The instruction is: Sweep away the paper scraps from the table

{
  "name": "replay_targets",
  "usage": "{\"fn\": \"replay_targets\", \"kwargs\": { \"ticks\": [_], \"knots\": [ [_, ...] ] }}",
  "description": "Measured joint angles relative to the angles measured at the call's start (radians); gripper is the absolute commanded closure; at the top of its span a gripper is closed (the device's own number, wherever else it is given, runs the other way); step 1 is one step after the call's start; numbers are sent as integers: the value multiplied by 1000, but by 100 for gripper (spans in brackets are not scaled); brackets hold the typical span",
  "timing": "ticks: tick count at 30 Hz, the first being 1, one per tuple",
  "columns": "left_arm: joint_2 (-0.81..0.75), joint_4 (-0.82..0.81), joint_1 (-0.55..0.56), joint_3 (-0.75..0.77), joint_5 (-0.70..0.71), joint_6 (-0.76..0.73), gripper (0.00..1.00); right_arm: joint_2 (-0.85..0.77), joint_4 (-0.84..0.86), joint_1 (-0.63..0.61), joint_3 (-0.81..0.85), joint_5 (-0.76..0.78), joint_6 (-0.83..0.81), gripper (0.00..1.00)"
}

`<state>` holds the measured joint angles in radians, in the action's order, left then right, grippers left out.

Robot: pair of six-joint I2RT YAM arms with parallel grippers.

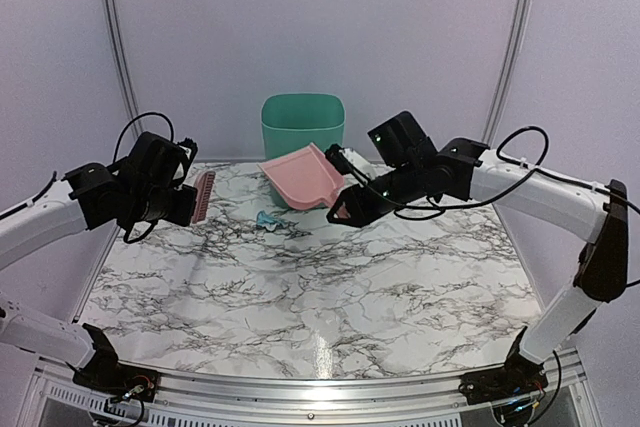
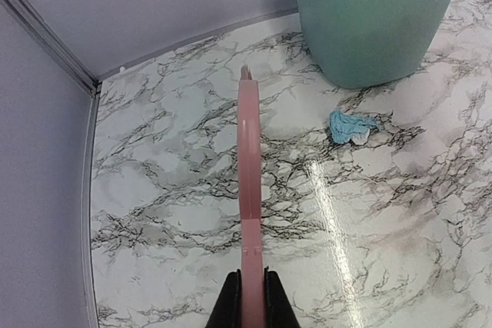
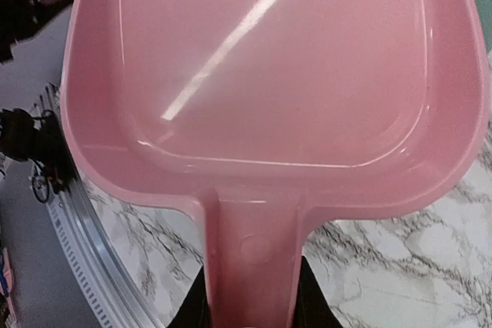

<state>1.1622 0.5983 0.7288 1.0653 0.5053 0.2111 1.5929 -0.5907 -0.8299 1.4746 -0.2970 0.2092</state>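
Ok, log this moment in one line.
left gripper: shut on pink comb-like brush | right gripper: shut on empty pink plastic dustpan | light blue crumpled paper scrap: on marble table

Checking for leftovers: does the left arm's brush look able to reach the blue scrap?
Probably yes: only bare table lies between the brush and the blue scrap; the green bin stands beyond it.

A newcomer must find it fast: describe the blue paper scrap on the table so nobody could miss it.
Start at the white marble table and find the green bin at its far edge. Just in front of the bin lies the paper scrap. It is small, crumpled and light blue, unlike the pink dustpan and pink brush nearby.
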Motion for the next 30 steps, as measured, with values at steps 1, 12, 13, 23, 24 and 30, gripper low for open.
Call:
{"fn": "replay_targets", "kwargs": {
  "ticks": [1, 12, 13, 23, 24, 30],
  "knots": [
    [23, -10, -18, 11, -16, -24, 100, -2, -29, -7, -23, 30, -5, 100],
    [319, -72, -98, 203, -179, -271, 100, 117, -202, -47, -119, 126, -49, 100],
    [352, -72, -104, 222, -192, -286, 100, 142, -203, -47, -119, 124, -53, 100],
    [592, -19, -138, 395, -255, -370, 100, 365, -232, -12, -12, 93, -101, 100],
    [609, -9, -138, 411, -258, -377, 100, 386, -238, -4, 14, 90, -107, 100],
    [739, 90, -129, 550, -283, -412, 100, 480, -257, 33, 133, 57, -140, 100]
  ]
}}
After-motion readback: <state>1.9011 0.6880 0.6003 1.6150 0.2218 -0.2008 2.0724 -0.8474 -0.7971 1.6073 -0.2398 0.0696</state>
